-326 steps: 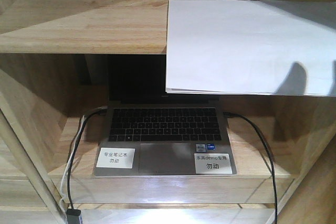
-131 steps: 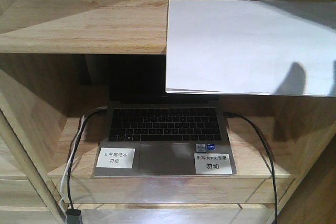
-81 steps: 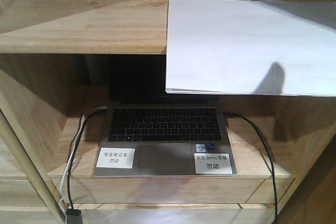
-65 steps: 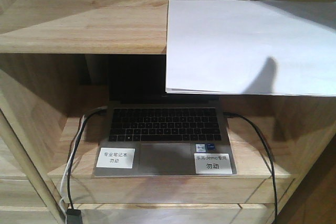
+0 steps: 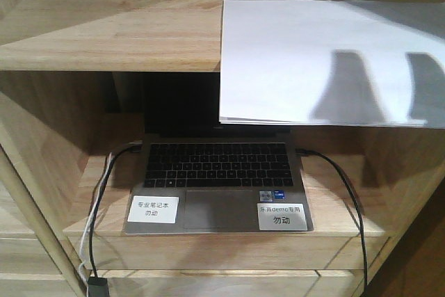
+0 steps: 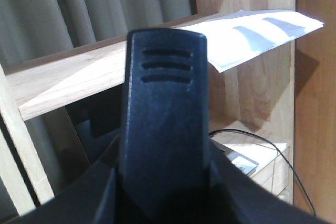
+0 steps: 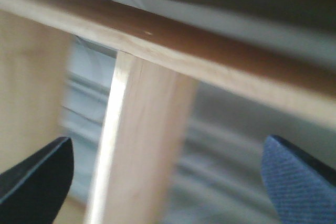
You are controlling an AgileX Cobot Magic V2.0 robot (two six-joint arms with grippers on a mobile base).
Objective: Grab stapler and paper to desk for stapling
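The paper (image 5: 299, 53) is plain, blank and white, lying flat on the right part of the upper shelf (image 5: 111, 33). Its near end juts out past the shelf's front edge and hangs in the air above the laptop (image 5: 219, 179), hiding the right part of the dark screen. A thin second line along the near edge suggests more than one sheet. Two long grey shadows fall across its right half, side by side and apart. The left wrist view shows the same paper (image 6: 252, 35) from the side, its overhanging end bending downward, with the two shadow bars on it.

The shelves are light wood with a visible grain. The laptop sits open on the lower shelf (image 5: 348, 206), grey with a black keyboard and two white stickers with printed text (image 5: 154, 209) on its palm rest. A black cable (image 5: 348, 193) runs from its right side, and black and white cables drop away on the left. Grey curtains (image 6: 79, 9) hang behind the shelving.

The right jaws are spread wide: their dark fingertips (image 7: 37, 177) show at the bottom corners of the blurred right wrist view, with a wooden upright (image 7: 142, 140) and a shelf edge between and above them. Of the left jaws, only a blue-black block with three grooves (image 6: 165, 66) fills the middle of the view; I cannot tell whether they are pressed together or pinching something.
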